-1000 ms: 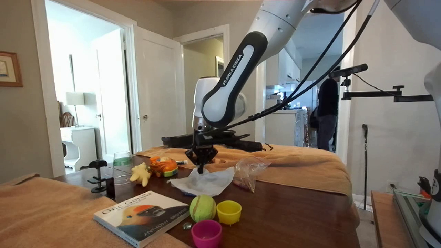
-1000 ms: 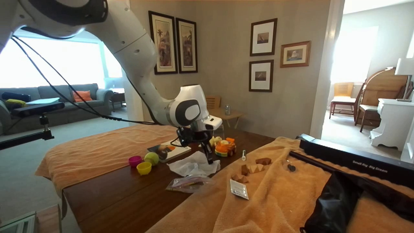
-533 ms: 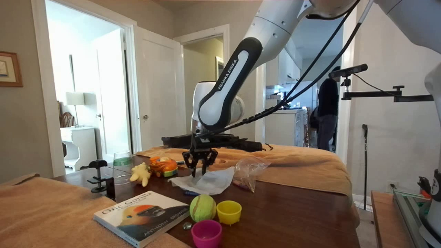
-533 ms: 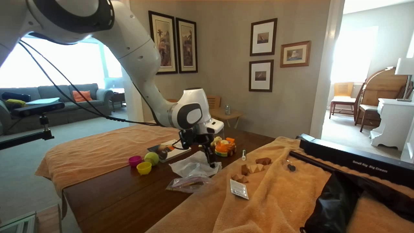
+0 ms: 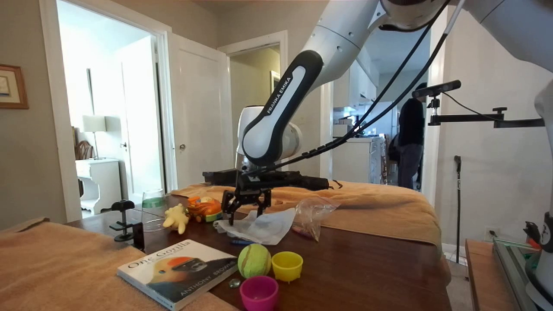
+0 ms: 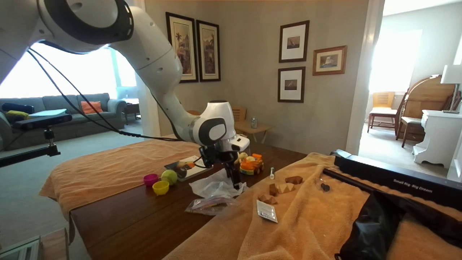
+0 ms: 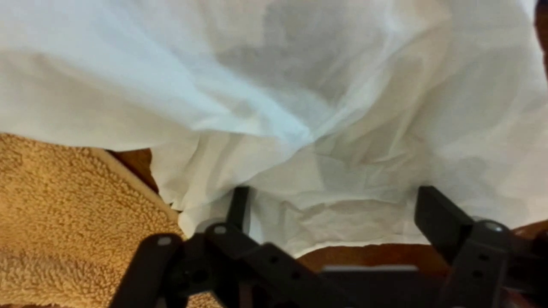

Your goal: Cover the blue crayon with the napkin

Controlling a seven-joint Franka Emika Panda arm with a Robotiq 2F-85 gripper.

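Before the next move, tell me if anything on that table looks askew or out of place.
The white napkin lies rumpled and, in an exterior view, what looks like the blue crayon shows at its edge, odd for something meant to be covered. I see nothing spilled or damaged.

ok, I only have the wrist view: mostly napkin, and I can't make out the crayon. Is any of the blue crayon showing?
Observer: Yes. In an exterior view, part of the blue crayon shows at the edge of the napkin nearest that camera.
Operator: Noted. Anything lying next to the napkin that I might snag?
Observer: Possibly: a clear plastic bag lies right by it in both exterior views. I can't tell whether they touch.
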